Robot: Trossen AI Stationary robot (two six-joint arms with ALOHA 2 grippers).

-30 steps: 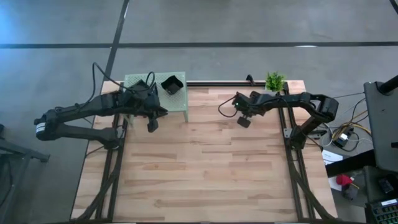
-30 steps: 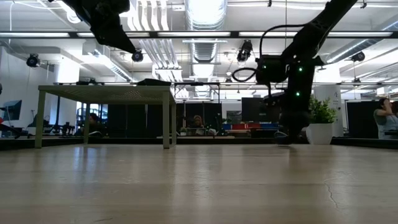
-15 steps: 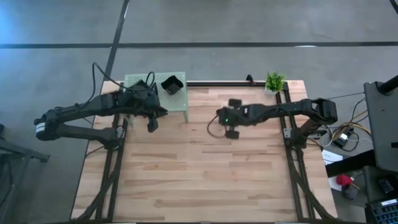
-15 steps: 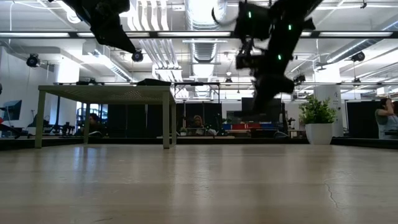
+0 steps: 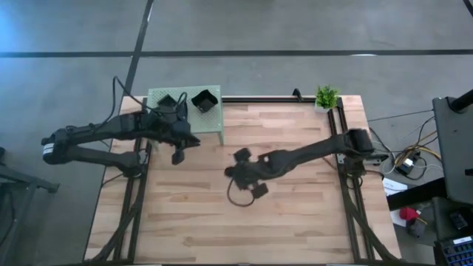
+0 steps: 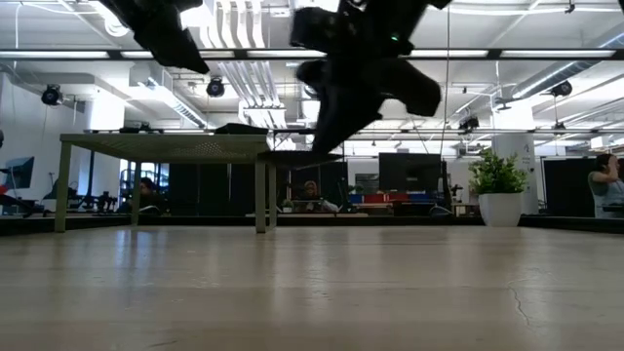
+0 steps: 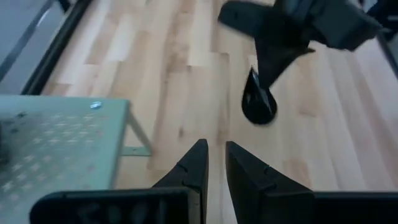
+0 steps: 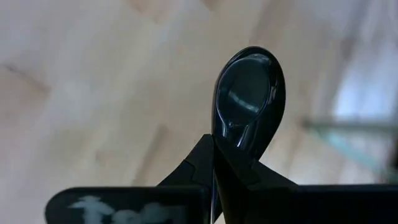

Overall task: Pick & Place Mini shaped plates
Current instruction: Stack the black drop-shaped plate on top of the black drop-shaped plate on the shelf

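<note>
My right gripper (image 5: pixel 235 171) hangs over the table's middle, shut on a black teardrop-shaped mini plate (image 8: pixel 250 93). The left wrist view shows that plate (image 7: pixel 257 103) too. A square black mini plate (image 5: pixel 205 100) rests on top of the green stand (image 5: pixel 185 114) at the far left. My left gripper (image 7: pixel 214 163) hovers by the stand's near edge. Its fingers are a narrow gap apart with nothing between them. My right gripper pinches the teardrop plate's narrow end (image 8: pixel 239 132) between its two fingers. The fingers slant down from the table's right side. The wide end sticks out past the fingertips, hollow face toward the wrist camera. The plate is lifted clear of the table.
A small potted plant (image 5: pixel 326 96) stands at the far right corner. The stand's legs (image 6: pixel 260 185) rise from the table at the far left. Bare wood (image 5: pixel 244 229) lies across the near half. People sit in the room beyond the table.
My right gripper has swept from beside the potted plant toward the table's middle, leftward and nearer. It has risen and rolled over while staying shut. My left gripper has stayed beside the stand.
</note>
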